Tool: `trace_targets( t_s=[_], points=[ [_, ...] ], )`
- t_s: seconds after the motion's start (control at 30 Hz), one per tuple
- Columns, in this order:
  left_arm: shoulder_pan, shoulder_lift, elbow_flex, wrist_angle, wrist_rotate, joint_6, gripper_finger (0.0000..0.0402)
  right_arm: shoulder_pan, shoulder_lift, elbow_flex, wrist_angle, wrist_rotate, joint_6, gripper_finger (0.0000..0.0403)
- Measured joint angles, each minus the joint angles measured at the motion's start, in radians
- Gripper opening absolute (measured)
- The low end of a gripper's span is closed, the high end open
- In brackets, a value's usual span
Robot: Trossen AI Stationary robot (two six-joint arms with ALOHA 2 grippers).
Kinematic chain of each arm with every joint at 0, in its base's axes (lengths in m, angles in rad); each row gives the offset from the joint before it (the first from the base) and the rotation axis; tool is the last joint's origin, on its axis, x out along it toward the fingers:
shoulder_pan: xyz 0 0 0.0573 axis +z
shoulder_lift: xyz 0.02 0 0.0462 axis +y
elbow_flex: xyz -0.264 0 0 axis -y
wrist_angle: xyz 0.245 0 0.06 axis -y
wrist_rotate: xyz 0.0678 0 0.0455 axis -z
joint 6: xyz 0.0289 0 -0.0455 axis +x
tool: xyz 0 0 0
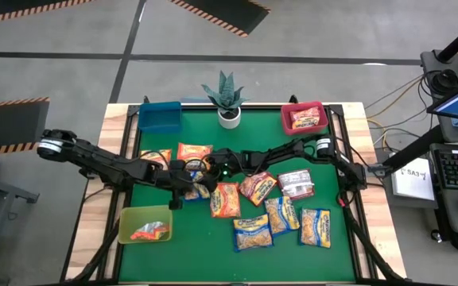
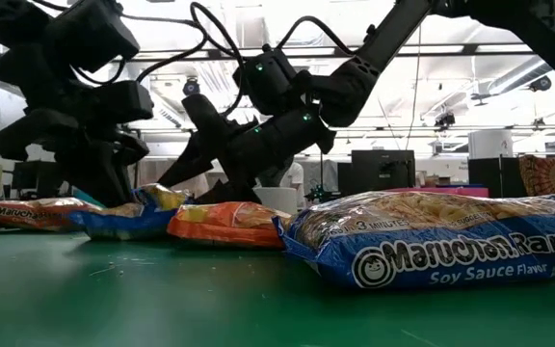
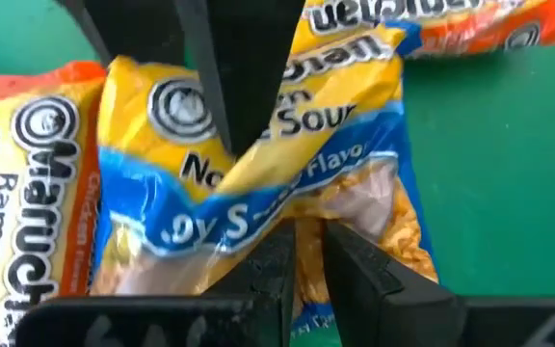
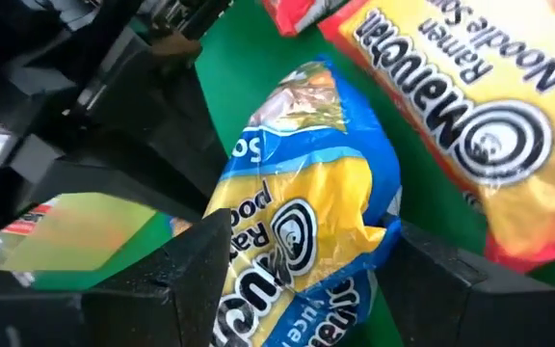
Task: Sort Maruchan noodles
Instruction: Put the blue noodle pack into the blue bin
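Observation:
A blue-edged yellow Maruchan packet (image 3: 258, 164) lies left of the table's middle, between both grippers. My left gripper (image 3: 306, 260) reaches in from the left and is shut on it. My right gripper (image 4: 321, 280) comes from the right and is open, with one finger on either side of the same packet (image 4: 306, 212). In the low view the packet (image 2: 133, 214) shows under the left arm with one end raised. Orange (image 1: 226, 200), red (image 1: 258, 187), silvery (image 1: 296, 183) and more blue-edged packets (image 1: 281, 214) lie flat on the green mat. My left gripper pinches the crumpled plastic on the noodle picture below the packet's blue band (image 3: 302, 226) between its two fingers, slanting down from the table's left. The wrapper is creased around the pinch. My right gripper straddles the packet's other end; whether its fingers (image 4: 200, 270) touch it, I cannot tell.
A blue bin (image 1: 159, 117) stands at the far left corner and a red bin (image 1: 304, 119) with one packet at the far right. A yellow-green bin (image 1: 145, 225) with a packet sits near left. A potted plant (image 1: 229, 99) stands at the far edge. An orange packet (image 3: 27, 193) lies beside the held one.

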Motion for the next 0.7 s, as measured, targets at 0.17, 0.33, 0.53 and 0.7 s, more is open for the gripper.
trace_targets(
  t_s=[0.17,0.33,0.53,0.7],
  points=[
    [-0.001,0.0,0.0,0.005,-0.032,-0.002,0.0038,0.0,0.0,0.0,0.019,0.031,-0.078,0.0208],
    [-0.001,0.013,0.0,0.017,-0.043,-0.003,0.0038,0.0,0.011,0.0,0.033,0.071,-0.108,0.0155],
    [-0.001,0.011,0.016,0.007,-0.042,0.0,0.0038,-0.002,0.021,0.0,0.033,0.09,-0.159,0.0027],
    [-0.004,-0.021,0.077,-0.109,-0.029,0.029,0.0038,-0.002,0.015,0.0,0.033,0.09,-0.222,0.0011]
  ],
)
